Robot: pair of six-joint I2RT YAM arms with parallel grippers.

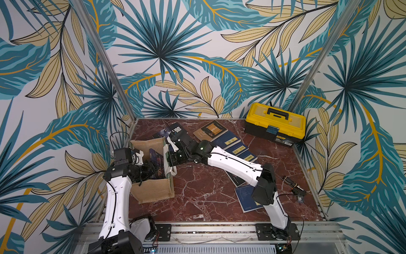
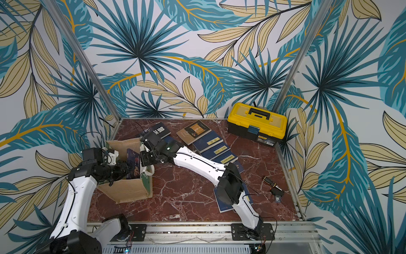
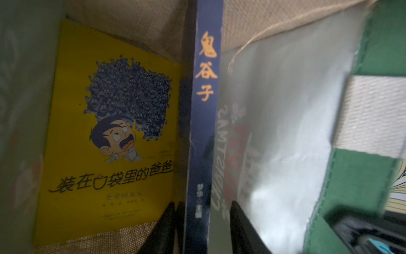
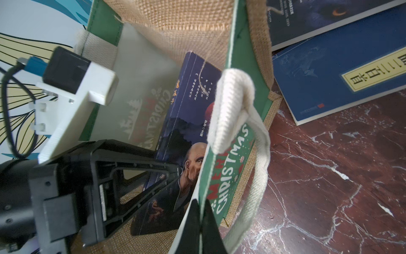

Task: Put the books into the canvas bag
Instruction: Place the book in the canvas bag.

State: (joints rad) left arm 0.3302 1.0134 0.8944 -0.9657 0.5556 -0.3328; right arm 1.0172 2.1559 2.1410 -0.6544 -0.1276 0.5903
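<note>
In both top views the canvas bag (image 1: 153, 189) stood open-mouthed on the red-brown marble table (image 1: 197, 198), on the robot's left side close to the wall. The left pincer (image 1: 152, 169) reached down into the bag's mouth beside a navy book (image 1: 156, 157) standing on edge inside. How far it was open could not be told from up there. The right pincer (image 1: 169, 162) sat at the bag's right-hand rim. More books (image 1: 234, 146) lay flat across the far and right parts of the table, some partly under the right arm. A yellow-and-black toolbox (image 1: 274, 123) stood in the far right corner and a small dark tool (image 1: 294, 189) lay near the right edge. Leaf-patterned walls (image 1: 197, 44) closed the table in.

In the left wrist view the left pincer (image 3: 203, 228) stood partly open, its black fingers (image 3: 167, 228) straddling the spine of the navy book (image 3: 204, 110). A clear gap showed on one side, and whether the other finger touched the cover could not be told. It gripped nothing. A yellow book (image 3: 98, 143) with a cartoon face lay inside the bag beyond.

In the right wrist view the right pincer (image 4: 200, 226) was closed on the thin green printed rim of the canvas bag (image 4: 239, 61), just below the white handle (image 4: 232, 105). The navy book (image 4: 189, 123) leaned inside, with a finger of the left pincer (image 4: 175, 173) at its cover. Outside, a labelled book (image 4: 342, 77) lay flat on the table (image 4: 329, 176).
</note>
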